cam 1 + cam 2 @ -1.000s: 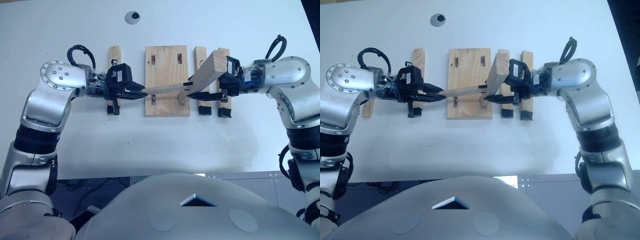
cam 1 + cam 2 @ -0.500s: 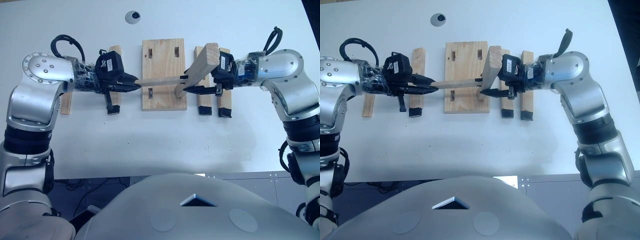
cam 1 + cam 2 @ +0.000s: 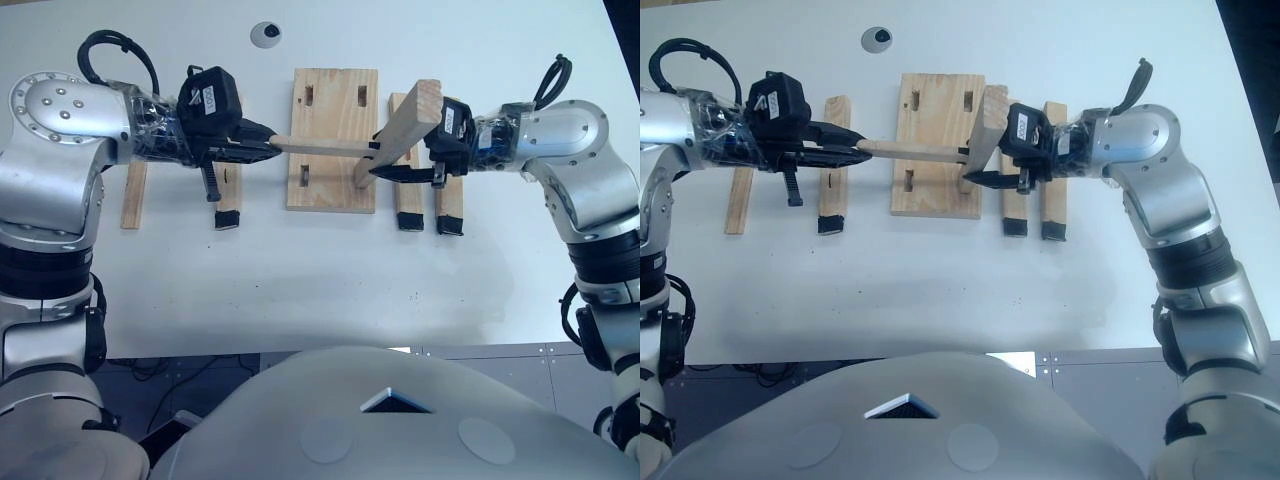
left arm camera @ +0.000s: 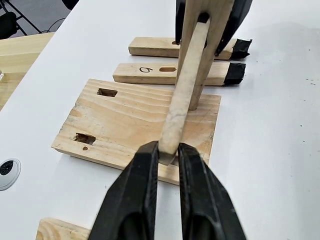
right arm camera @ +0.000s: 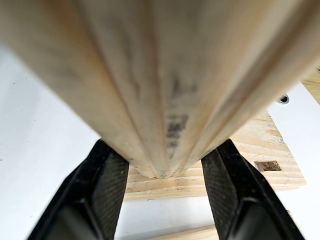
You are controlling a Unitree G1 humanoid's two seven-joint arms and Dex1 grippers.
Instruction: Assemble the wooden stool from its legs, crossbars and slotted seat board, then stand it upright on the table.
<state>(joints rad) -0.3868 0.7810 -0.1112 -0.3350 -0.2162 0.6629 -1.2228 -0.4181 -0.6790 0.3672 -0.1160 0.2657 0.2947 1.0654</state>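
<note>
My left gripper (image 3: 266, 144) is shut on the near end of a thin crossbar (image 3: 325, 148), which runs level above the slotted seat board (image 3: 330, 185). The crossbar's (image 4: 186, 82) far end sits in a hole in a thick wooden leg (image 3: 405, 122). My right gripper (image 3: 388, 172) is shut on that leg (image 5: 165, 65), which is tilted with its lower end over the board's right edge. The left gripper (image 4: 167, 156) pinches the crossbar tip between black fingers (image 4: 142, 190). The seat board (image 4: 115, 125) lies flat on the table.
Two black-tipped legs (image 3: 403, 205) (image 3: 449, 205) lie right of the board, one more (image 3: 229, 200) (image 3: 133, 195) and a thin crossbar on its left. A round grommet (image 3: 265, 35) sits at the table's far side. The table's near half is bare white.
Both arms carried the joined crossbar and leg toward the far side; my left gripper drew back leftward and the crossbar levelled. The seat board slid slightly farther away.
</note>
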